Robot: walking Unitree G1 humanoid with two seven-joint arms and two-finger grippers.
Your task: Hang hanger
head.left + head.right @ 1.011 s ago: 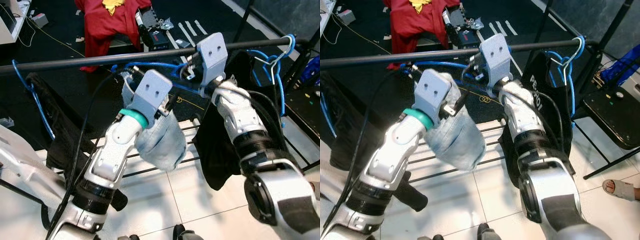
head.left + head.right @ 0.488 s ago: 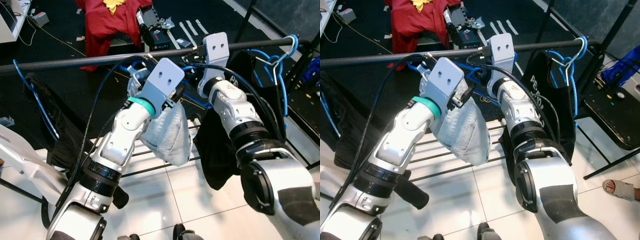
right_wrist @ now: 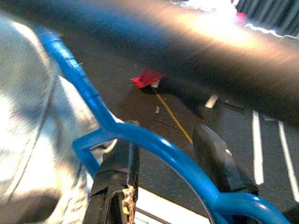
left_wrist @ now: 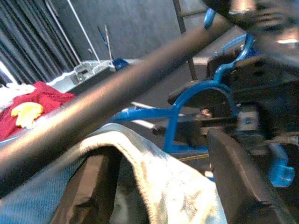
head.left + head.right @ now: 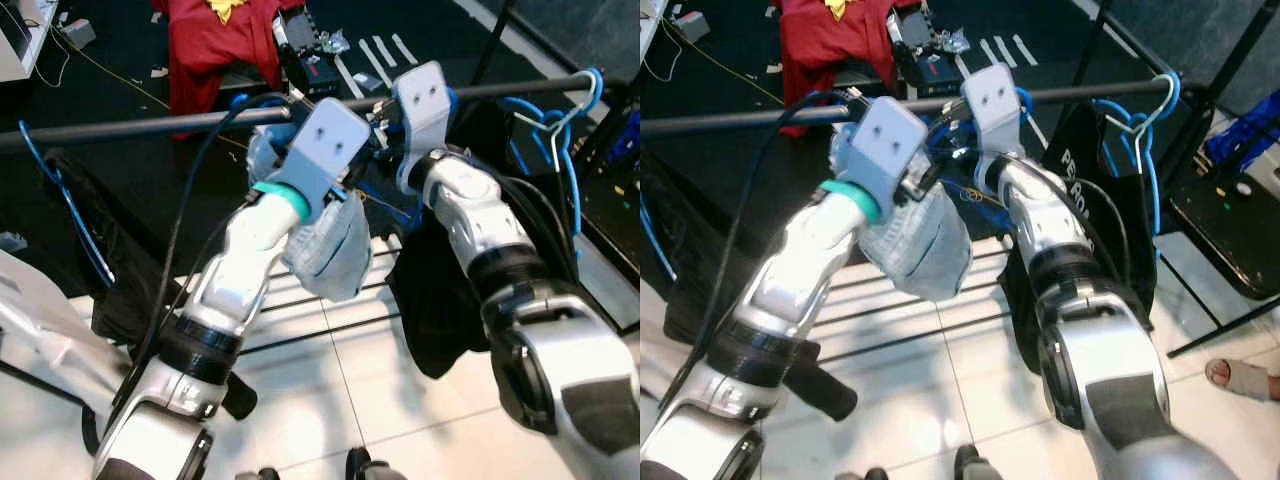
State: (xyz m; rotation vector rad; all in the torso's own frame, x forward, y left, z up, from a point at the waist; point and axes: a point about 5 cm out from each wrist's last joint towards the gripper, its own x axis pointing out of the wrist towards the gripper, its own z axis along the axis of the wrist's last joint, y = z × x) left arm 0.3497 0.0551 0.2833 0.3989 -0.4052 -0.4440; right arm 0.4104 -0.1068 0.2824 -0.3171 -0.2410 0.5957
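Hanger, bright blue and carrying a pale denim garment, sits just under the black rail at the middle of your view, with both grippers at it. Your left gripper reaches up from below; its two black fingers straddle the denim and the blue wire, and they stand open around the garment's edge. Your right gripper comes in from the other side, its fingers set either side of the hanger's blue curve, open around it close beneath the rail. In that wrist view the rail crosses just above the wire, near it but whether touching you cannot tell.

Compared with one second ago, the left wrist has risen, the right has come down, and both have closed toward each other. The left wrist then sat lower and the denim hung further below the rail; now the garment is bunched higher, just under the bar, and the two wrist plates stand almost side by side.

Count: one rail; one hanger at your grippers; two more blue hangers hooked at the rail's right end with a black garment under them; another blue hanger with dark cloth at the left. A red garment lies on the dark floor beyond.
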